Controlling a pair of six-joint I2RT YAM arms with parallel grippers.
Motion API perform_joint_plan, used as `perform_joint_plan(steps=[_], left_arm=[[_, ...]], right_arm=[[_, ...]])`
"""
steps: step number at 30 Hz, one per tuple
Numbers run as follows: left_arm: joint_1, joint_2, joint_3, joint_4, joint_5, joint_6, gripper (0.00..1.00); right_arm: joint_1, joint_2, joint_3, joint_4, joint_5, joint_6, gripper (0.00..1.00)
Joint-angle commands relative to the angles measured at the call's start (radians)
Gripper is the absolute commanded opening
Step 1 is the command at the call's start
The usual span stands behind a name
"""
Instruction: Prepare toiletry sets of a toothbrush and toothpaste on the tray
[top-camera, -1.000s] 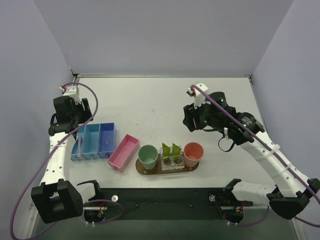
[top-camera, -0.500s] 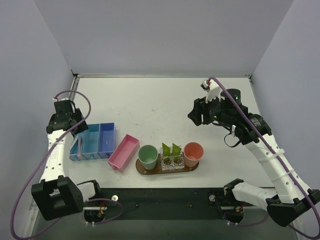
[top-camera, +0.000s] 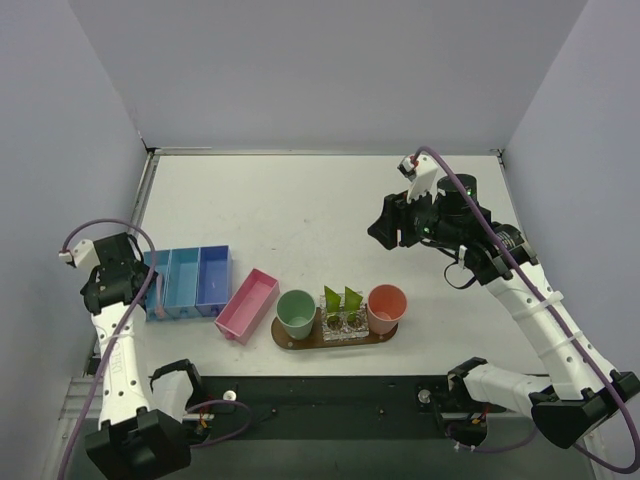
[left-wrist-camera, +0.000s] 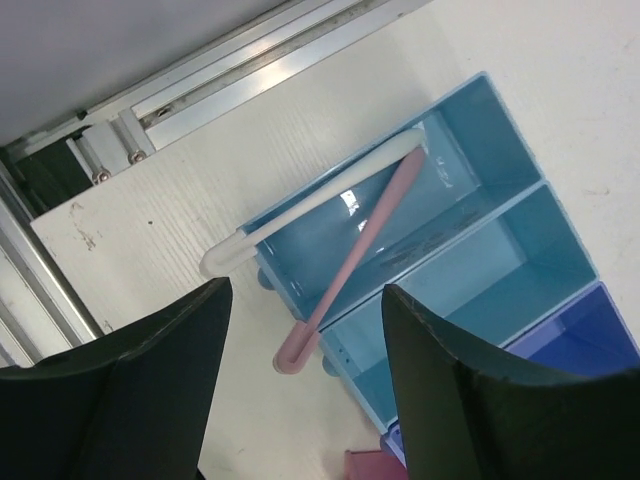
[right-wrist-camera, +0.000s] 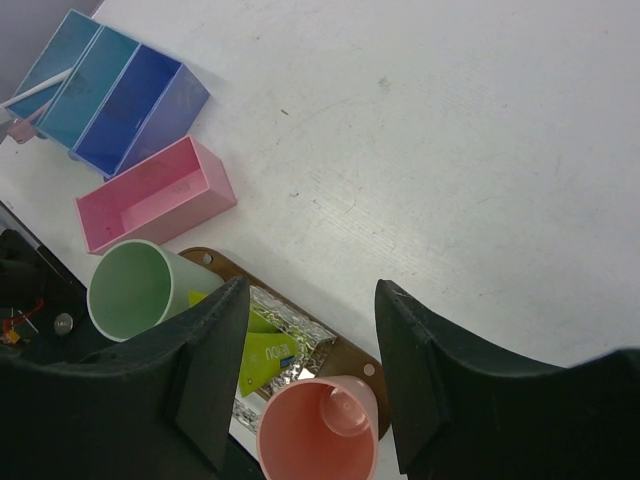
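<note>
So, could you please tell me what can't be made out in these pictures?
- Toothbrush: top view, too small for detail; left wrist view, bristles not discernible.
- Tray: right wrist view, one end hidden by the right jaws.
- Green packets: print blurred or too small in every view.
- Left jaws: top view, hidden under their own wrist.

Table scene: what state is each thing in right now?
Pink toothbrush: leaning in blue bin, end overhanging rim.
White toothbrush: same bin, likewise.
Green cup: upright, empty, on tray.
Salmon cup: upright on tray.
Pink bin: empty.
Left end effector: open, empty.
Right end effector: open, empty.
</note>
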Motion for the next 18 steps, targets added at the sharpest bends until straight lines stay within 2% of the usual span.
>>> perform_joint_plan(steps=[1, 7, 14, 18], left_arm=[[0.07, -0.022, -0.073, 0.02, 0.051, -0.107, 0.71], [0.247, -0.042, -0.18, 0.112, 0.209, -0.105, 0.7], [0.284, -0.063, -0.246, 0.174, 0.261, -0.107, 0.69], [0.347, -0.066, -0.269, 0.226, 0.345, -0.103, 0.69]], right_arm=[[-0.005, 0.004, 0.03, 0.009, -0.01, 0.012, 0.48], [-0.002, -0.018, 0.022, -0.016, -0.001, 0.016, 0.48], [-0.002, -0.013, 0.02, -0.03, -0.002, 0.012, 0.48], [-0.001, -0.002, 0.019, -0.028, -0.01, 0.009, 0.48]])
